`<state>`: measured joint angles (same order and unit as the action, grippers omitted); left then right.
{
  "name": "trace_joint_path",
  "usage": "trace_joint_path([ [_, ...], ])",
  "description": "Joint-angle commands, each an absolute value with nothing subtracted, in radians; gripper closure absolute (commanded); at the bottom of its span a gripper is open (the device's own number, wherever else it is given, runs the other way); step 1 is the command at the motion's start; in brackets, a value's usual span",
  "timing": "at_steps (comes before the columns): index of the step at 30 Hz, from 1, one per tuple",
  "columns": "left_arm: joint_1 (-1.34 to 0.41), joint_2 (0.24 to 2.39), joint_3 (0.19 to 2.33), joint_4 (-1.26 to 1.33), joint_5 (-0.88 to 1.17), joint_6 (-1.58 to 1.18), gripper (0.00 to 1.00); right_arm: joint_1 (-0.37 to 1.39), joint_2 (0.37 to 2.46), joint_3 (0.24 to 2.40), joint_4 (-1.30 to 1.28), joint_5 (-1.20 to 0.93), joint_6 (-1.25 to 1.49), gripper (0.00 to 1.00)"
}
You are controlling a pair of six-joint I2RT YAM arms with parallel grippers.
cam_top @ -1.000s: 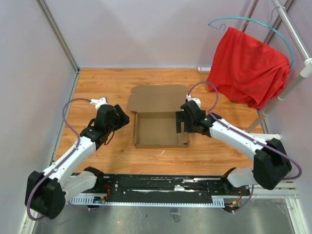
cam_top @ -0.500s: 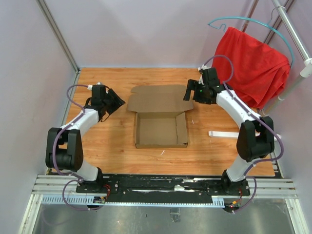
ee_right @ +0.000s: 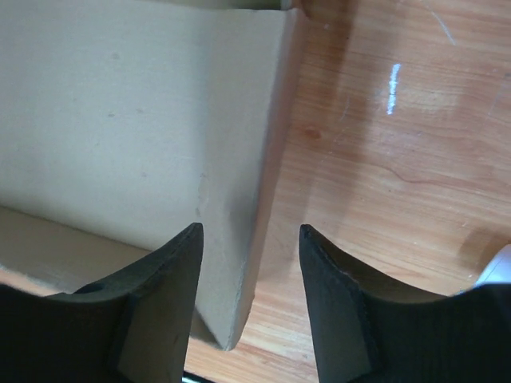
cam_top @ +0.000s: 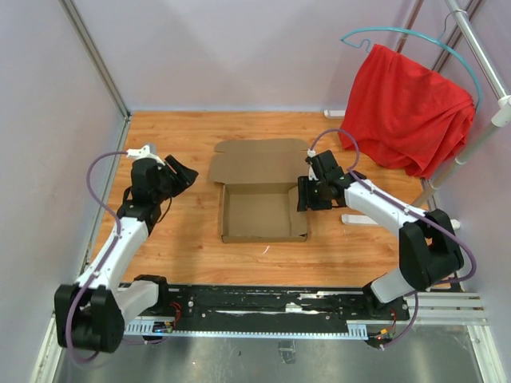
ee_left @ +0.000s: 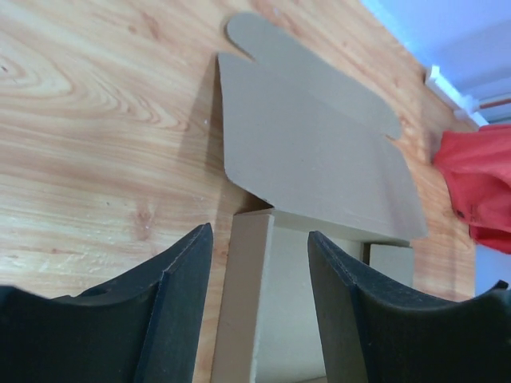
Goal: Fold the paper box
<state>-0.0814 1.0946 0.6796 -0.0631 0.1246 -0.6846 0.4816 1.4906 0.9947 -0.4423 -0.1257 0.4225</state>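
Black rail (cam_top: 263, 307) along the near table edge; both arm bases are bolted to it.

Wood-grain table (cam_top: 192, 239). Left arm reaches up the left side. Left gripper (ee_left: 259, 235) hangs over bare wood, well left of the box, pointing toward it. Jaws apart, nothing between them.

Paper box (cam_top: 259, 211) sits mid-table, brown cardboard, partly formed: a shallow tray with its walls up, floor flat on the wood and top uncovered.

Right gripper (ee_right: 250, 227) is at the tray's right wall (cam_top: 306, 223), near its far end. Jaws apart, one finger on each side of the wall's top edge. A gap shows on both sides, so there is no clamp on the cardboard.

White strip (cam_top: 351, 219) lies on the wood just right of the box, under the right arm.

Lid (cam_top: 259, 163) is folded back past the tray's far wall, lying nearly flat, with rounded tabs at its corners.

Red cloth (cam_top: 407, 104) hangs at the far right corner, apart from the box.
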Motion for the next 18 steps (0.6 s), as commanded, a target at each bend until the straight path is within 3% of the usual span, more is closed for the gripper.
trace_joint_path([
  [1, -0.08, 0.957, 0.638, -0.128, 0.051, -0.621, 0.44, 0.515, 1.552, 1.013, -0.459, -0.025, 0.416, 0.53],
  [8, -0.08, 0.842, 0.59, -0.189, 0.01, -0.584, 0.44, 0.572, 1.692, 1.12, -0.5, 0.068, 0.413, 0.71],
  [18, -0.08, 0.866, 0.583, -0.166, 0.057, -0.582, 0.44, 0.727, 1.833, 1.294, -0.73, 0.517, 0.415, 0.86],
])
